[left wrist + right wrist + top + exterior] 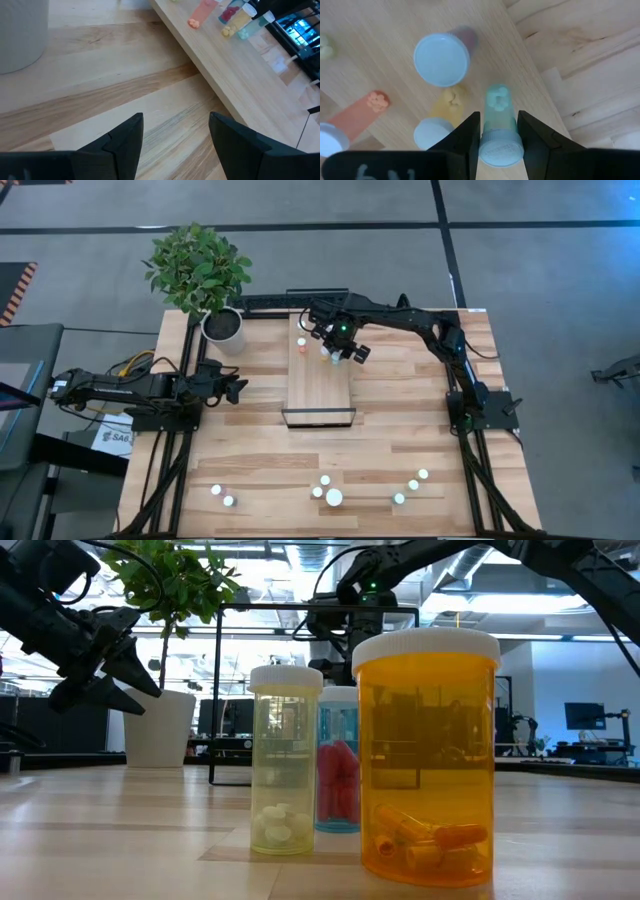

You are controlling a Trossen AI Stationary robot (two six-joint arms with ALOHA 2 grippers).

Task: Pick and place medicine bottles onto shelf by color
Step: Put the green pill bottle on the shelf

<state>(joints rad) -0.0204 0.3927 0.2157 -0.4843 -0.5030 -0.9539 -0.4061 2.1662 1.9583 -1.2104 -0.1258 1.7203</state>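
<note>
1. Where the right arm reaches across the far end of the table (pixel 400 420), the right gripper (pixel 340 350) sits over the far end of the shelf (pixel 320 385), its jaws closed narrowly against the sides of a teal bottle (pixel 498 127) with a white cap.
2. Whether that bottle stands on the plank or is lifted just off it cannot be told from the wrist view.
3. Just beside it on the shelf are a yellow bottle (pixel 442 117), a pink-tinted bottle (pixel 445 57) with its white cap toward the camera, and an orange-pink bottle (pixel 357 117) a little apart from them.
4. Idle over the table's left side, the left gripper (pixel 236 387) hangs near the white plant pot (pixel 222 327), its jaws partly open and holding nothing.
5. Along the near edge of the table stand the remaining bottles (pixel 325 492), scattered in a loose row.
6. Seen from table height, three of them show close up: a large orange bottle (pixel 428 755), a pale yellow bottle (pixel 285 760) and a blue-tinted bottle (pixel 338 760) behind them.
</note>
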